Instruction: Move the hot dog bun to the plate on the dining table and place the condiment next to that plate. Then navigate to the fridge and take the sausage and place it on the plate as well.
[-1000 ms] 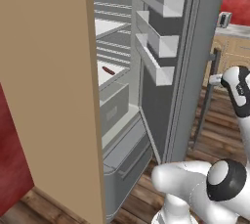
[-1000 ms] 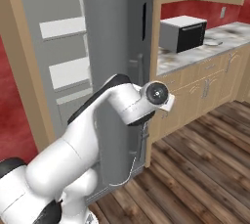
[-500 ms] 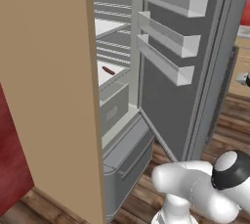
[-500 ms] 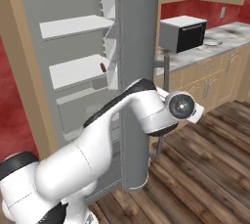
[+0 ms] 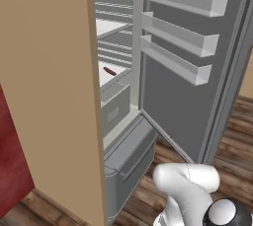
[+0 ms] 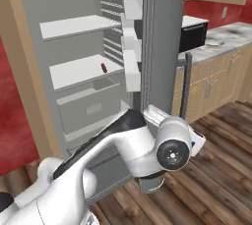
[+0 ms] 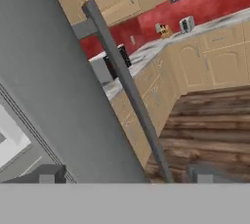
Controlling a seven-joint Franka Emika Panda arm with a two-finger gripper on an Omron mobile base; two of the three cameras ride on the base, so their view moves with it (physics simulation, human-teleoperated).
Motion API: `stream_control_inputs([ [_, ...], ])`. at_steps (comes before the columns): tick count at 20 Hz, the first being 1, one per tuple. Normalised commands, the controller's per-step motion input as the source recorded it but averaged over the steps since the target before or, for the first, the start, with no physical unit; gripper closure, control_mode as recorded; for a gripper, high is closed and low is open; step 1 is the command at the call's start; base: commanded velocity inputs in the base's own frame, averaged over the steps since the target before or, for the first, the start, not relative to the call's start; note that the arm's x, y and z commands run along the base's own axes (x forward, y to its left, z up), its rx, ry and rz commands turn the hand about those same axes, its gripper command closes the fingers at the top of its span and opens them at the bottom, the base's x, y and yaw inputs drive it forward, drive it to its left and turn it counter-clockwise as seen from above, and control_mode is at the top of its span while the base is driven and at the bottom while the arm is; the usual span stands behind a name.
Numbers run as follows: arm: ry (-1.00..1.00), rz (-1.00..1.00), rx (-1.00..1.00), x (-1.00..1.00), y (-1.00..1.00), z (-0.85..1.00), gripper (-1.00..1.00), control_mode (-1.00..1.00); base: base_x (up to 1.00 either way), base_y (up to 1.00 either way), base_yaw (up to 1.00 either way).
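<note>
On a pale shelf inside the fridge (image 5: 123, 37) the sausage (image 5: 109, 71) is seen, a thin dark red rod lying flat near the shelf's front edge, above a closed drawer (image 5: 116, 107). It is seen also from the right base view (image 6: 103, 67). The fridge door (image 5: 197, 62) is swung wide, and three racks (image 5: 178, 35) are carried on its inner side. The pincer (image 7: 126, 173) is held wide, with nothing between its tips, just beside the door's long dark handle (image 7: 128, 88) at the outer side of the door. Behind it a counter (image 7: 161, 47) with a microwave (image 6: 192, 33) is visible over a wooden floor (image 7: 205, 120).
</note>
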Motion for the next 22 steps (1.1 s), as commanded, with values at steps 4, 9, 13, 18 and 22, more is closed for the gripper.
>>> stream_control_inputs([
  [4,0.00,0.00,-0.15,-0.84,1.00,0.35,-1.00,-1.00,0.00,0.00,0.00],
  [9,0.06,-0.01,-0.21,-0.25,1.00,0.49,-1.00,-1.00,0.00,0.00,0.00],
  [13,0.20,-0.04,-0.23,0.18,1.00,0.52,-1.00,-1.00,0.00,0.00,0.00],
  [18,0.18,-0.09,-0.22,0.73,0.94,0.39,-1.00,-1.00,0.00,0.00,0.00],
  [22,0.25,-0.09,-0.13,1.00,0.48,0.06,-1.00,-1.00,0.00,0.00,0.00],
])
